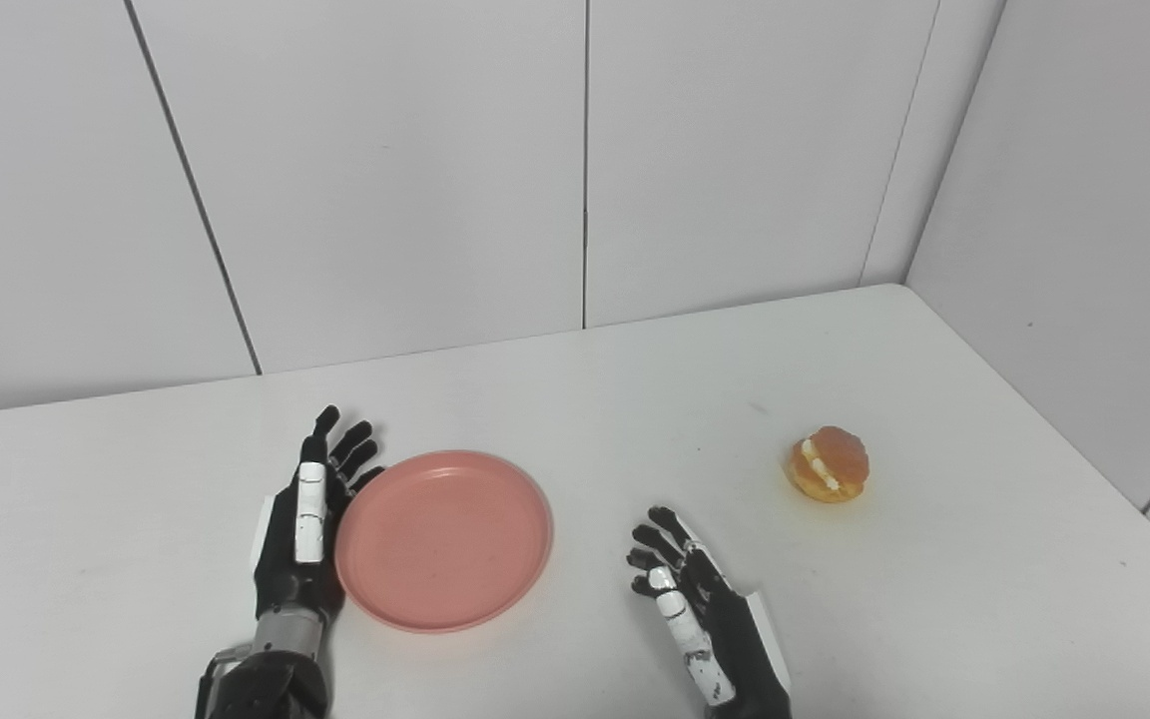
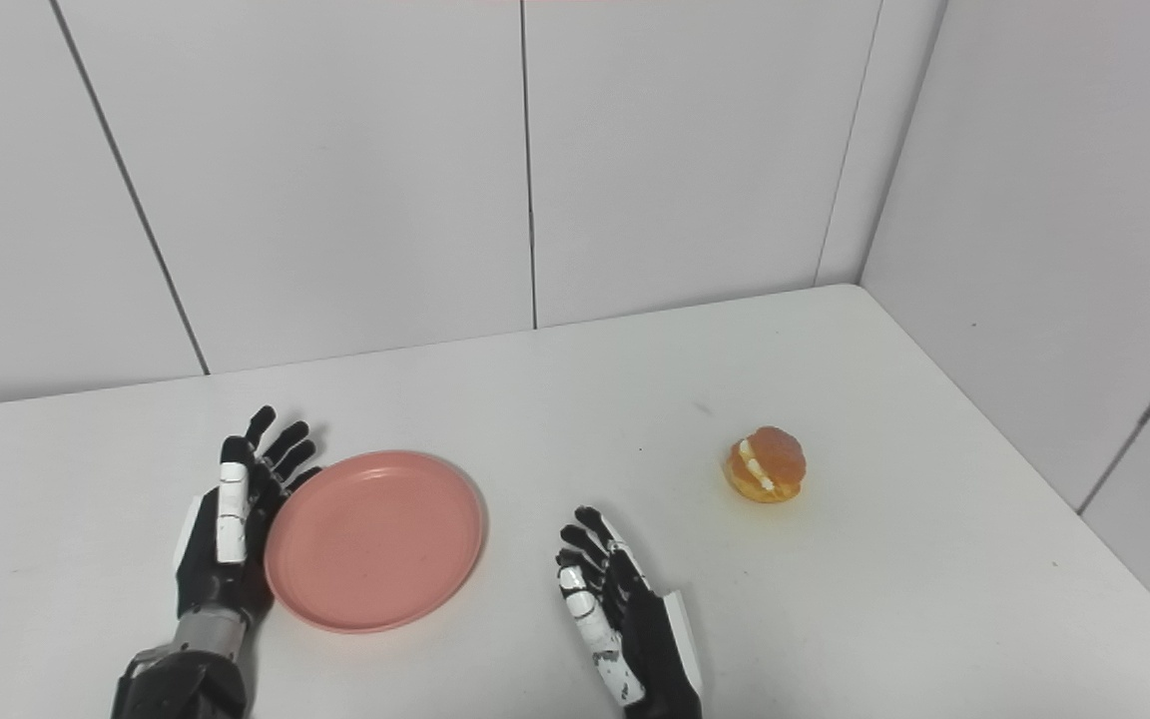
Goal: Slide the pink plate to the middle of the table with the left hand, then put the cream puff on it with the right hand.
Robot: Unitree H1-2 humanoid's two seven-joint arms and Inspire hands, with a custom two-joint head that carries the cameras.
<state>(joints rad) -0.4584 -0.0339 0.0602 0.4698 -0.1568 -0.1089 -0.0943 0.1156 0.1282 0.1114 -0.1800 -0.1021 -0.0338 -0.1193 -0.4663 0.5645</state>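
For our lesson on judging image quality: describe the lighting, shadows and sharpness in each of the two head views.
Left eye view: soft, even light; the pink plate and cream puff cast only faint shadows, no glare on the table, everything sharp. Right eye view: the same diffuse light, a slight shadow beside the left robot hand, the right robot hand crisp, no blur.

Both forearms cut off by the bottom edge; pink plate's (image 1: 443, 540) left rim behind left robot hand (image 1: 303, 524).

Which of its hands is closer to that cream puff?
The right hand, just short of the cream puff and to its left. The left hand is farther, beyond the pink plate.
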